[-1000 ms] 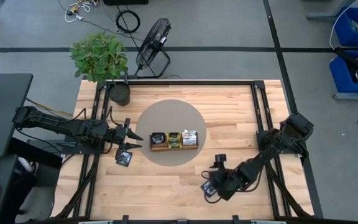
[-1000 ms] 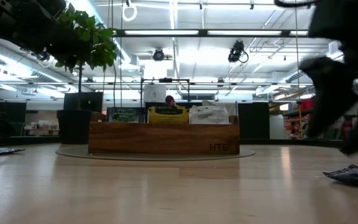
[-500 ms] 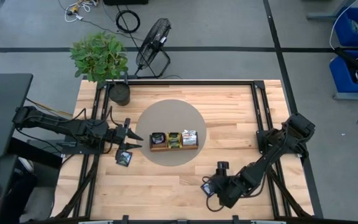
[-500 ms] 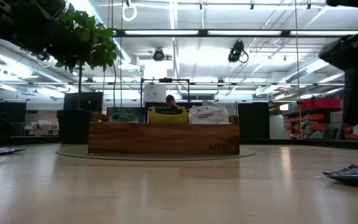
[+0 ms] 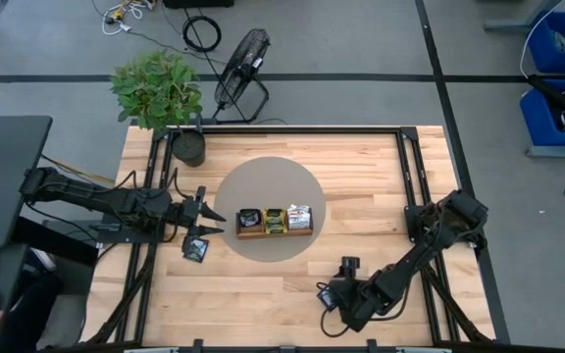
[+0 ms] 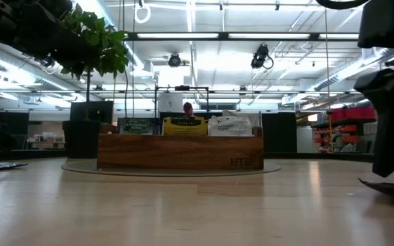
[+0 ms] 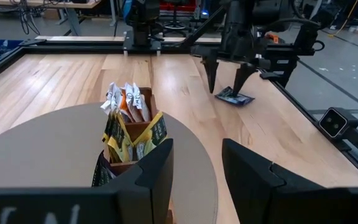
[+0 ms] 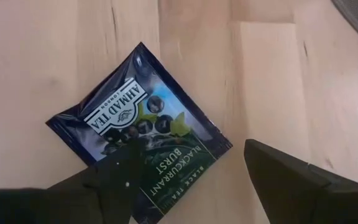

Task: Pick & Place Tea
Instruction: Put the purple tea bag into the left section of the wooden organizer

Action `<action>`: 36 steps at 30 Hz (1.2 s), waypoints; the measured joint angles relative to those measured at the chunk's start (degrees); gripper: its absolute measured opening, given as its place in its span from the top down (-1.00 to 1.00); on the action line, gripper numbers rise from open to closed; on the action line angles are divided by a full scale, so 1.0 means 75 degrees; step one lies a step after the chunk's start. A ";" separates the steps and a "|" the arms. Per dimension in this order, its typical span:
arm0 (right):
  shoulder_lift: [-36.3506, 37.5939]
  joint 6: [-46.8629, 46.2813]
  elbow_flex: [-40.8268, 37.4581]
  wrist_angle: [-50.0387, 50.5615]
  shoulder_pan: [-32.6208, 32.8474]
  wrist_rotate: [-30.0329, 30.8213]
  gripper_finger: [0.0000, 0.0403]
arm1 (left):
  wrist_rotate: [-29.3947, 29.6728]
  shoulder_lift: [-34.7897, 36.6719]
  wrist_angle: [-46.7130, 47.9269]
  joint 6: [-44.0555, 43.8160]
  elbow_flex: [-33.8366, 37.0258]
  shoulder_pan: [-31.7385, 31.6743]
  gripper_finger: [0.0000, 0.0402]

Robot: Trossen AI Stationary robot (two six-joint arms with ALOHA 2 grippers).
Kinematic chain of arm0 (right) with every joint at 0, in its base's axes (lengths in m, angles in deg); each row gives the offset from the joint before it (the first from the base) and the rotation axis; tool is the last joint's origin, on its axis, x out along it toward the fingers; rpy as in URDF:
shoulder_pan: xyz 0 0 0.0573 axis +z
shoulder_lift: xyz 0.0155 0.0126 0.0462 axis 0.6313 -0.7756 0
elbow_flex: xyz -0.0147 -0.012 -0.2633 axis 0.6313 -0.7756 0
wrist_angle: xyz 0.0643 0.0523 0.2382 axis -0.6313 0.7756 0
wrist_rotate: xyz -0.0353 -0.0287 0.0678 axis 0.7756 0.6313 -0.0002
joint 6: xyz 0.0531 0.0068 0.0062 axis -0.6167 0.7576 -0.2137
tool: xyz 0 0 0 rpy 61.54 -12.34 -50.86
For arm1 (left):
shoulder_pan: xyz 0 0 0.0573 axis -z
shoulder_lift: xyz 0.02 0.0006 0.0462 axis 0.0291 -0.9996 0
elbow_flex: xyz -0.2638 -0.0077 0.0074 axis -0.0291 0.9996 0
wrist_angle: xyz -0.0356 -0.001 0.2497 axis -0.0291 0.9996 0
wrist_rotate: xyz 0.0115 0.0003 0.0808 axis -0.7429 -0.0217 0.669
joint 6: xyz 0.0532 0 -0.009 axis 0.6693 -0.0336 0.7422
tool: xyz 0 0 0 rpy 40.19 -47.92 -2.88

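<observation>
Wooden tabletop (image 5: 263,294) carried a round grey mat with the tea tray (image 5: 275,222) at centre. My left gripper (image 5: 204,220) waited by the left edge, fingers part-open and holding nothing, a dark sachet (image 5: 196,249) flat just beside it. My right gripper (image 5: 333,298) hung near the front edge, jaws wide, straddling the blackcurrant sachet (image 8: 140,134), not touching it that I could see. It looked light, thin, slick foil lying flat; I judged pinching one edge or corner best.
</observation>
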 joint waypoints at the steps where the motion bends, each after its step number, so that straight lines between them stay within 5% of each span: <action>1: -0.0026 -0.0008 -0.0003 -0.0072 -0.0006 -0.0034 -0.44 | 0.0000 -0.0002 0.0001 0.0000 0.0000 0.0000 0.29; 9: -0.0040 0.0109 -0.0266 -0.0735 -0.0069 -0.0885 -0.23 | 0.0087 0.0000 0.0000 0.0011 0.0000 -0.0020 0.29; 23: 0.0165 0.1648 -0.0395 -0.0730 -0.0301 -0.0951 0.93 | 0.0087 -0.0003 -0.0003 -0.0026 0.0000 -0.0020 0.29; 36: 0.0545 0.2534 -0.0420 -0.0462 -0.0721 -0.0339 0.92 | 0.0567 -0.0159 -0.0910 -0.1466 -0.0002 -0.0006 0.29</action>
